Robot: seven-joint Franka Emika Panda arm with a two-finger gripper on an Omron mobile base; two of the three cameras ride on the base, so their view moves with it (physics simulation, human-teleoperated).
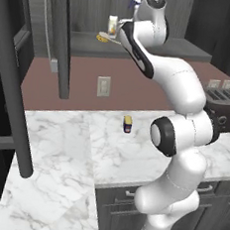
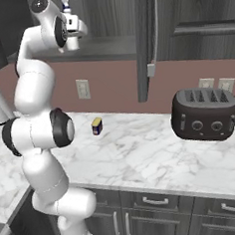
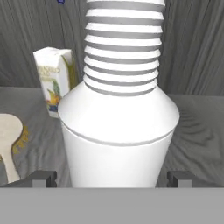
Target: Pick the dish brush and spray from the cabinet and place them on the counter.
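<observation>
Standing on the cabinet [image 1: 91,15] shelf: one spray [image 3: 119,118], flanked by the wide-open gripper [image 3: 111,178]; one carton [image 3: 56,78] and one dish brush [image 3: 9,144] sit just beside the spray.

A glossy white arm [image 1: 185,101] of rounded, bulbous segments is seen, joined by pale round joint caps ringed in black [image 1: 163,136]. A black band is set along the upper segment. Behind the gripper, a grey disc is carried on the wrist housing. Two small dark grey square finger tips [image 3: 43,178] are shown.
</observation>
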